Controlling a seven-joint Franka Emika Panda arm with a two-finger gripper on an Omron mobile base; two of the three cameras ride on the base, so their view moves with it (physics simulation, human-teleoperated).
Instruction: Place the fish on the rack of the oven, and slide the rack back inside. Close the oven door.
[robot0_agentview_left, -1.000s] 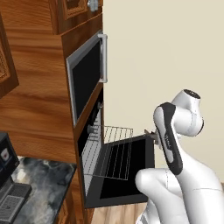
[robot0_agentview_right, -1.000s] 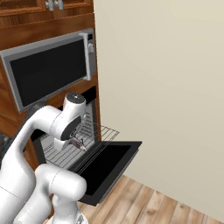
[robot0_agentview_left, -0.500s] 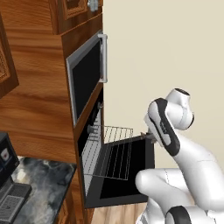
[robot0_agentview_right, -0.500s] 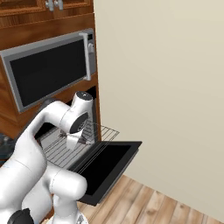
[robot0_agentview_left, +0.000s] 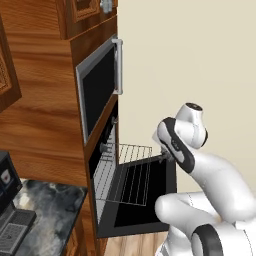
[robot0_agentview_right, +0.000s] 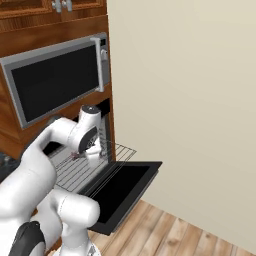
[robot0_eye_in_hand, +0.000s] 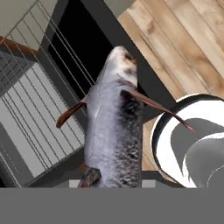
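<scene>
The fish (robot0_eye_in_hand: 113, 127) juts straight from the clamped claw (robot0_eye_in_hand: 114, 181) (above the rack (robot0_eye_in_hand: 41, 113)).

Oven door (robot0_agentview_right: 121, 190) down; rack (robot0_agentview_right: 82, 167) pulled out.

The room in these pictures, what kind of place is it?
Most likely a home kitchen: a black built-in oven in a wooden cabinet, its silver wire rack pulled out, and a dark speckled stone counter.

Pulled out over the dropped oven door (robot0_agentview_left: 145, 192), bare wire rack (robot0_agentview_left: 122, 172) at twelve o'clock of the wood floor (robot0_agentview_right: 175, 235); mottled counter (robot0_agentview_left: 50, 200) lower left.
</scene>
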